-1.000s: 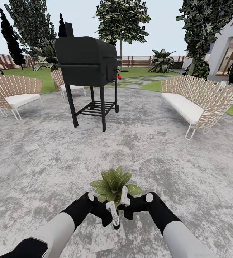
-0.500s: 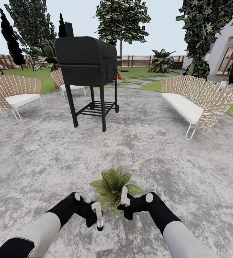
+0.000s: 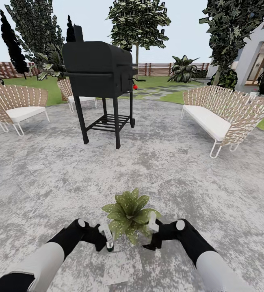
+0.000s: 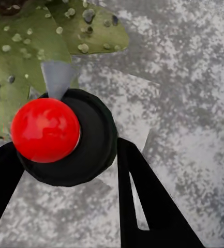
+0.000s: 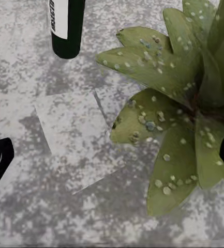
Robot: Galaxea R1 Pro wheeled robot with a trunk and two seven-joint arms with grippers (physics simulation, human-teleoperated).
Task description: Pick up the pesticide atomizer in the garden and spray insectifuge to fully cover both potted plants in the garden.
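- Dark green bottle first: the pesticide atomizer [image 3: 106, 238] is clamped in my left claw [image 3: 104, 240], which has swung out to the left over the last second and now sits just beside the potted plant [image 3: 130, 214] rather than in front of it.
- In the left wrist view its nozzle cap [image 4: 45, 130] faces the speckled leaves, so I judge spraying can start here.
- My right claw [image 3: 151, 231] has shifted right, still over the plant's right-hand leaves; its fingers stand spread and hold nothing.
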